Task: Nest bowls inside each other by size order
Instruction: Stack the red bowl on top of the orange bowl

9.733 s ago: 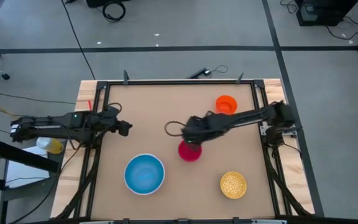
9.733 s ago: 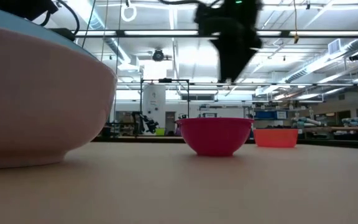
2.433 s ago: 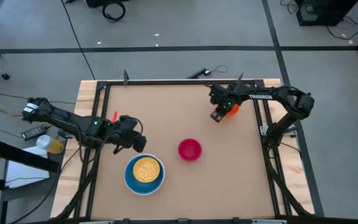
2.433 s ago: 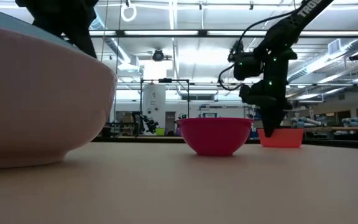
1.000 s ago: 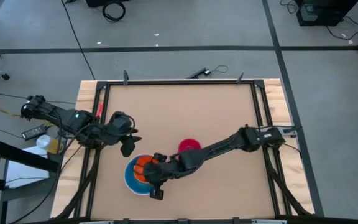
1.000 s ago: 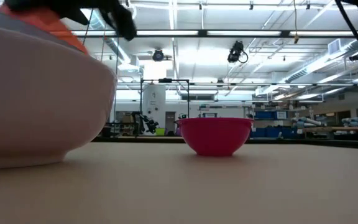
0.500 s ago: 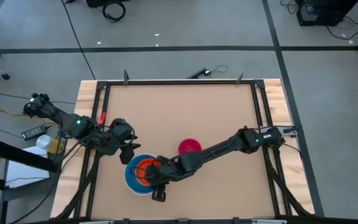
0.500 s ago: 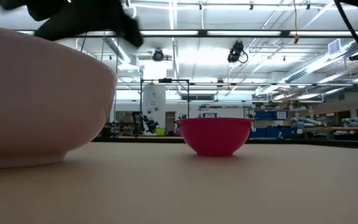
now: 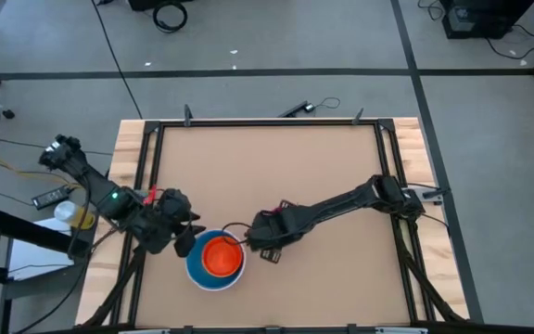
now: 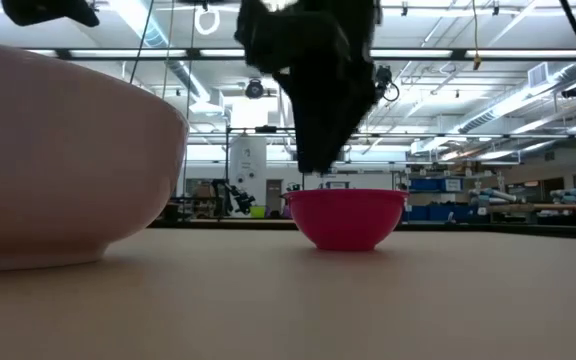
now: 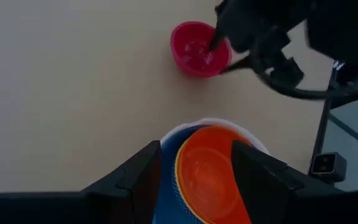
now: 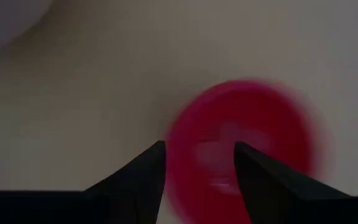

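Note:
The orange bowl (image 9: pixel 220 256) sits inside the light blue bowl (image 9: pixel 194 266), which sits near the table's front edge; it also shows in the left wrist view (image 11: pixel 207 171). The yellow bowl is hidden under it. The magenta bowl (image 10: pixel 346 218) stands alone on its base right of the stack, also in the left wrist view (image 11: pixel 196 51). My right gripper (image 10: pixel 313 160) hangs open just above it, pointing down (image 12: pixel 201 180). My left gripper (image 9: pixel 182 239) is open at the stack's left side (image 11: pixel 204 186), above the rim.
The dark frame rails (image 9: pixel 146 186) run along the table's left and right sides. The tabletop (image 9: pixel 267 167) behind the bowls is bare wood. My right arm (image 9: pixel 341 202) reaches across the table from the right.
My right gripper has set the orange bowl level into the stack, let go, and gone toward the table's right and far side until it is above the magenta bowl. My left gripper has gone toward the near edge, closer to the stack's left side.

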### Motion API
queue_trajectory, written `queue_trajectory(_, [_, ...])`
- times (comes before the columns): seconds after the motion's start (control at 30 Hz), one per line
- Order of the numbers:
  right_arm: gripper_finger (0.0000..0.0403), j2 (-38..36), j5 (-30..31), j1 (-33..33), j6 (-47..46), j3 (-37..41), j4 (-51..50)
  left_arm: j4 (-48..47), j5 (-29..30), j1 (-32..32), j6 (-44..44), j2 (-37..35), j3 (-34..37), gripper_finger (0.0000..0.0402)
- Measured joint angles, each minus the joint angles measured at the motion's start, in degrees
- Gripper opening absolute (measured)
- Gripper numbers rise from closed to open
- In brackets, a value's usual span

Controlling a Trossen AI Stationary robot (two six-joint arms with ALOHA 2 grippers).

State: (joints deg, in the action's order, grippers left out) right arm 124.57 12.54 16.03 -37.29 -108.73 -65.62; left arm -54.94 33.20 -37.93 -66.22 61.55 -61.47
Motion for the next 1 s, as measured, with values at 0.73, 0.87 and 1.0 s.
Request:
queue_trajectory(0.73, [0.0022, -4.92, -4.83, -2.24, -2.93, 10.62, 14.72, -1.41, 1.03, -5.09, -5.79, 7.34, 0.0, 0.0196])
queue_trajectory(0.87, [0.0017, -5.37, -6.0, -0.79, 0.62, 4.53, 26.21, -1.47, 0.25, -4.71, -5.58, 4.98, -0.02, 0.0196])
queue_trajectory(1.0, [0.0017, -4.48, -4.27, 0.23, 3.27, 2.53, 36.33, -2.37, 0.53, -4.24, -5.2, 2.28, -0.02, 0.0196])
